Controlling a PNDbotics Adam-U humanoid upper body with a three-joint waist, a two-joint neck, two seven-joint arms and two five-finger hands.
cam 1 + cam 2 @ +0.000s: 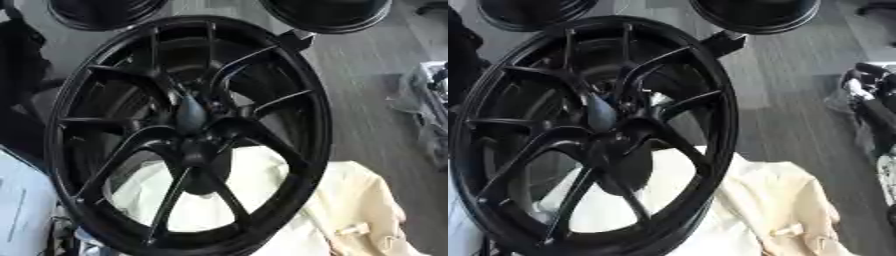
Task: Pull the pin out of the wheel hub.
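A large black multi-spoke wheel (188,135) stands on edge close in front of me and fills most of both views. Its hub (194,131) is at the middle where the spokes meet. A dark tapered piece (189,113) stands out from the hub centre, pointing up; it looks like the pin. None of my hands shows near the wheel or the hub.
The wheel's lower part rests against a cream cloth (350,200). Two more black wheels (325,14) lie on the grey floor (789,100) behind it. A black and silver thing (872,97) stands at the right edge. Something pale (22,205) shows at the lower left.
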